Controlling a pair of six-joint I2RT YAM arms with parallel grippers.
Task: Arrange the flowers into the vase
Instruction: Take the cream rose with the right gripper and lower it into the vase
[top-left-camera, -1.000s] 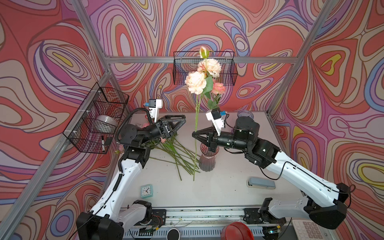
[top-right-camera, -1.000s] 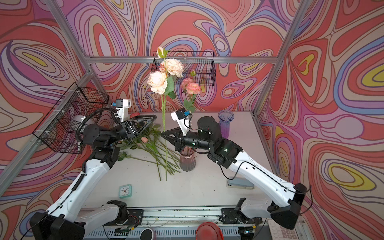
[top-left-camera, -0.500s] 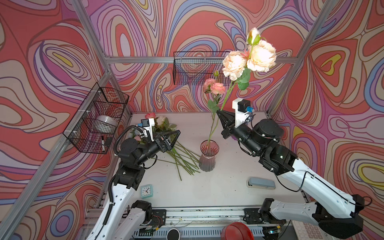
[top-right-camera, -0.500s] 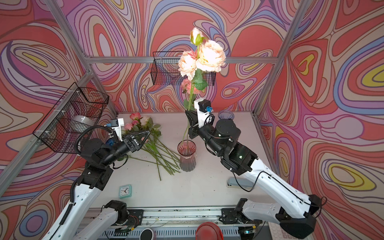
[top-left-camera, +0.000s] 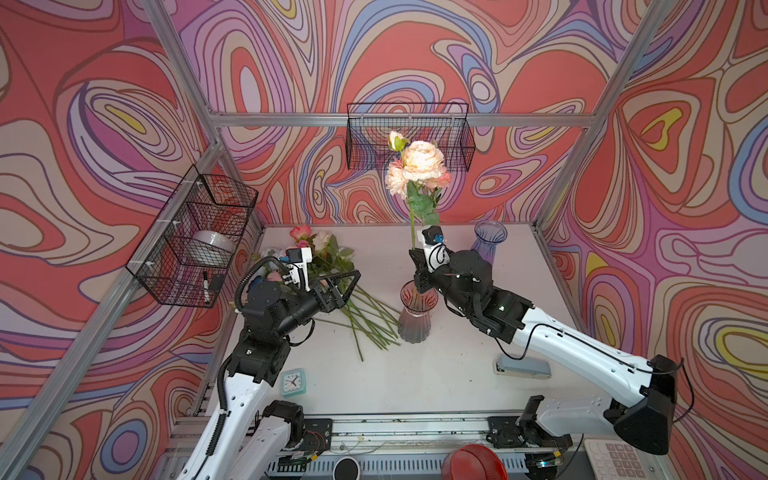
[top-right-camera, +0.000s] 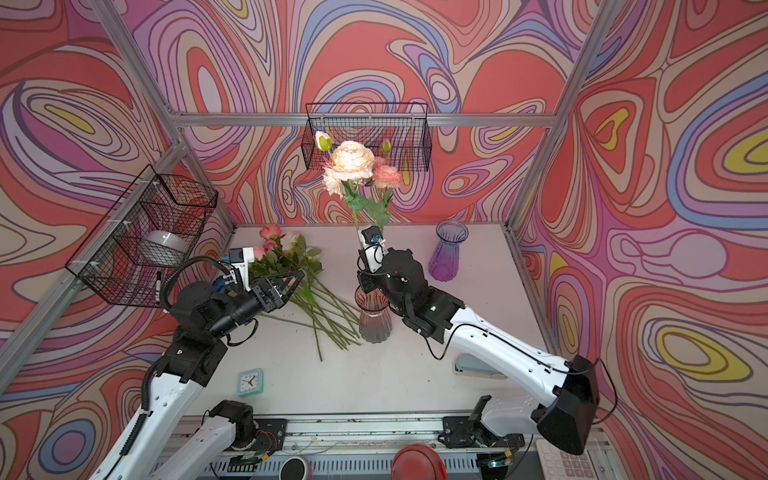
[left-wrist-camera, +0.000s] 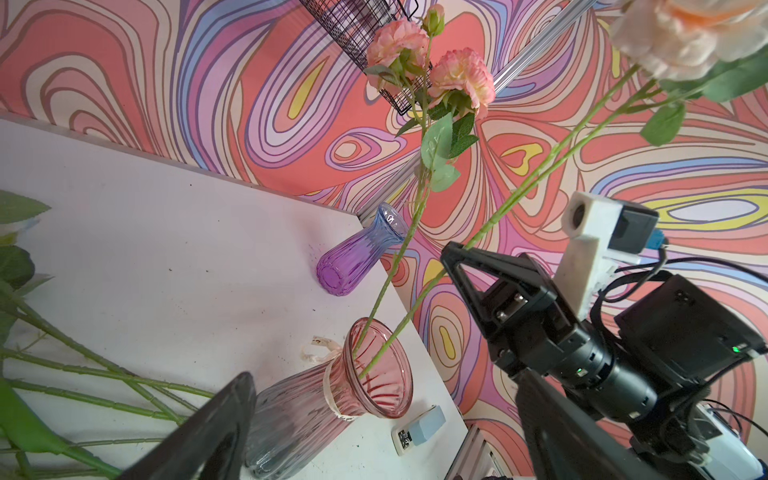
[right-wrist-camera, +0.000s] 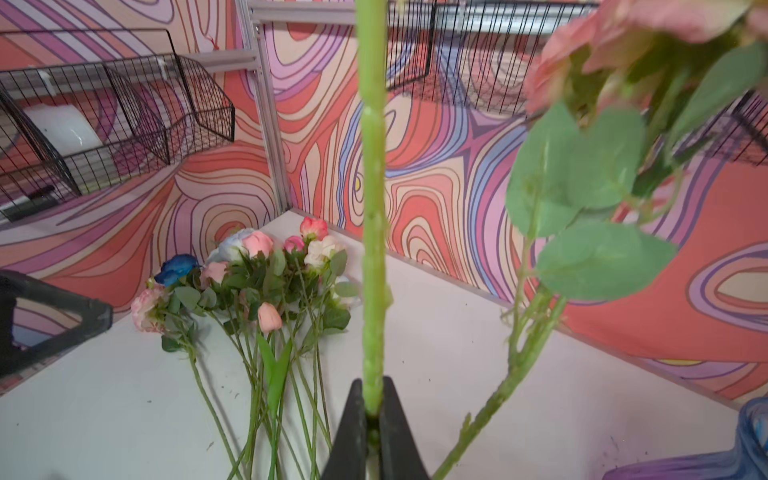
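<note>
Most flowers (right-wrist-camera: 266, 286) lay heaped on the table's far left. Right of the heap stood the pink vase (top-left-camera: 415, 320), one pink-bloom stem (left-wrist-camera: 419, 166) already inside. The peach-bloom stem (top-left-camera: 417, 199) rose from the vase mouth, with the right gripper (right-wrist-camera: 373, 395) clamped on it above the rim. The left gripper (top-left-camera: 348, 289), jaws apart, hovered over the heap's stalks. Judged step: seating this stem. Next move calls for release, then a fresh pick. No legible writing found.
</note>
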